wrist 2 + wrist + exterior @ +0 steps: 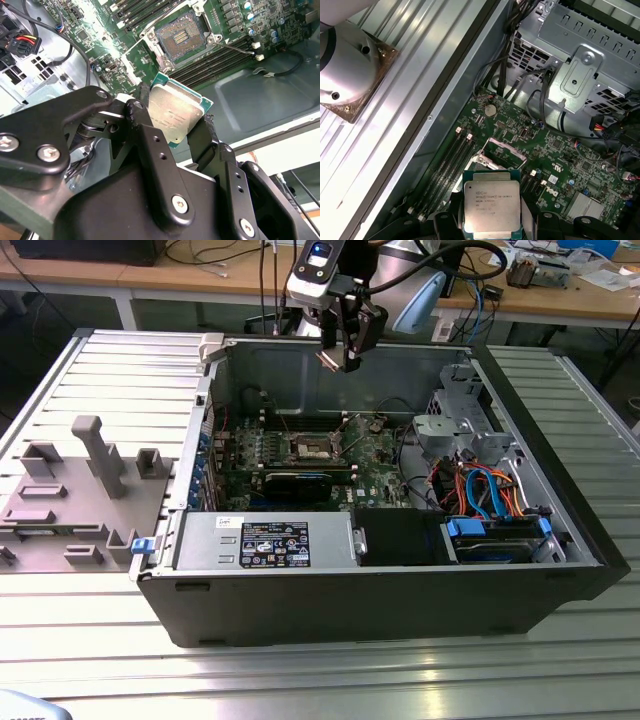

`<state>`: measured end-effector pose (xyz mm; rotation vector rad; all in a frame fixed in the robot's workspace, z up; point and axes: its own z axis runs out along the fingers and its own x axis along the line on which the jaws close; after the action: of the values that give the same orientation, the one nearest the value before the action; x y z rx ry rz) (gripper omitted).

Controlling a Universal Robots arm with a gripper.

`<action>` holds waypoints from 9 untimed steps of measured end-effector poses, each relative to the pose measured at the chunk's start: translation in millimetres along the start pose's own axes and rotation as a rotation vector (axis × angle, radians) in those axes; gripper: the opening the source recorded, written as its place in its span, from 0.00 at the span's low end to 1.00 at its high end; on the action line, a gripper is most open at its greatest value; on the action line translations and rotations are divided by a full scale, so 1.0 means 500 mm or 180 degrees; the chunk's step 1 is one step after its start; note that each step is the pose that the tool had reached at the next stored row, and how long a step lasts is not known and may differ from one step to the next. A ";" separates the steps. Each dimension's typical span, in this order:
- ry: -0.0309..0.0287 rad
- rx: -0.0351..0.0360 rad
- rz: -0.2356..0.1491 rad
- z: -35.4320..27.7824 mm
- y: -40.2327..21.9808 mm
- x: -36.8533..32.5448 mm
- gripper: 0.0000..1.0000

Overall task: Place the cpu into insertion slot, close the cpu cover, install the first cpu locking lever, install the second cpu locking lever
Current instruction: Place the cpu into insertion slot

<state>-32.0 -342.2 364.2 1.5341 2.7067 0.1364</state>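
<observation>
Black pincer (172,122) fingers (142,130) pinch the cpu (177,112) by two opposite edges, its silver top facing the second wrist view. Below the pincer and well apart from it, the insertion slot (180,40) sits with contacts exposed on the green motherboard (80,25), inside the open computer case (350,610) on the desk (300,670).

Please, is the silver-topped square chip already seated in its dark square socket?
No, the black gripper holds the silver-topped chip clear of the empty dark socket.

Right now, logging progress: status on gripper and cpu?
Gripper shut on cpu, above the open case. Insertion slot bare, nothing seated. Path down looks clear.
</observation>
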 end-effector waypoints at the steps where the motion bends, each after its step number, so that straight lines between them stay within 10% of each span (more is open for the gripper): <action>1: 0.0000 0.0000 0.0002 0.000 0.000 0.000 0.55; 9: -0.0002 -0.0001 0.0023 0.000 0.000 0.000 0.55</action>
<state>-32.0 -342.2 364.2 1.5436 2.7009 0.1363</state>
